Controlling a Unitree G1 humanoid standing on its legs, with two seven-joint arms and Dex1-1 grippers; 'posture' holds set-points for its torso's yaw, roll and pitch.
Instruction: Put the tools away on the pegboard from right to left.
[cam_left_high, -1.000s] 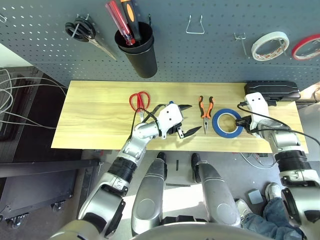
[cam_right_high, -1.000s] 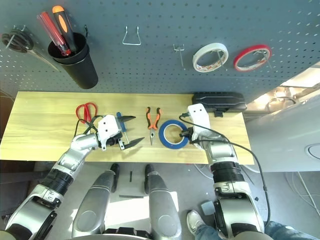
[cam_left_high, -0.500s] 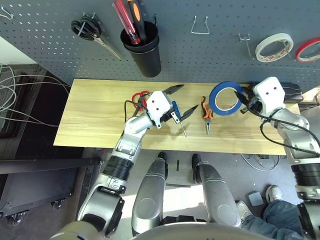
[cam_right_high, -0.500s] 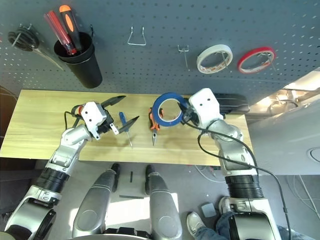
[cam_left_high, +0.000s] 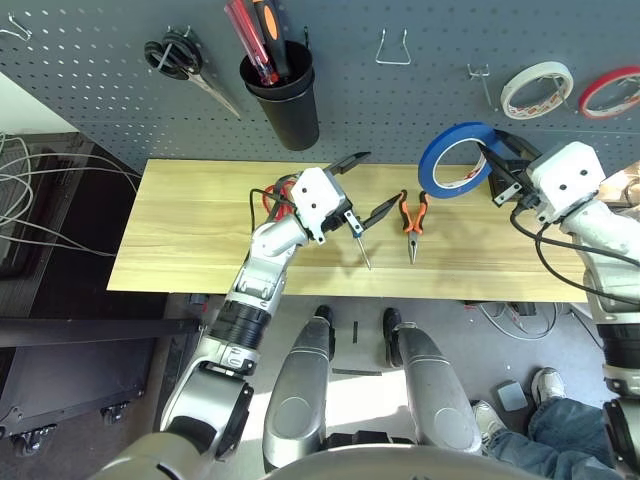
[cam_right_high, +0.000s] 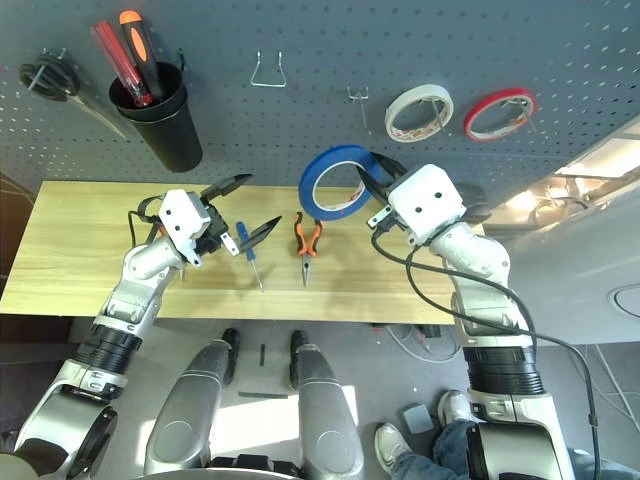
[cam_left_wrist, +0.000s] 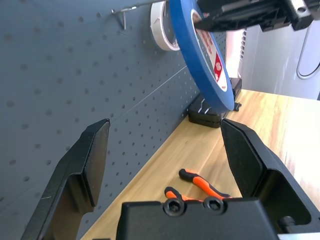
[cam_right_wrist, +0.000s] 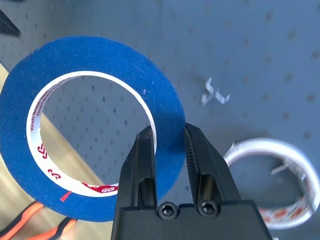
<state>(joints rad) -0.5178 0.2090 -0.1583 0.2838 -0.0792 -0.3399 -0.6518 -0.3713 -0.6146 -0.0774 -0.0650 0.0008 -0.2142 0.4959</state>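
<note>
Blue tape roll (cam_right_wrist: 95, 125) clamped by its rim in right pincer (cam_right_wrist: 167, 145), raised before pegboard (cam_left_high: 420, 100) beside empty hook (cam_left_high: 478, 72). Step: hanging first tool. Next: slip ring over hook. Left pincer (cam_left_high: 362, 185) spread, empty, above counter (cam_left_high: 180, 230).

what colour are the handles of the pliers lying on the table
Orange with black, on the needle-nose pliers. The left eye view shows them best.
</note>
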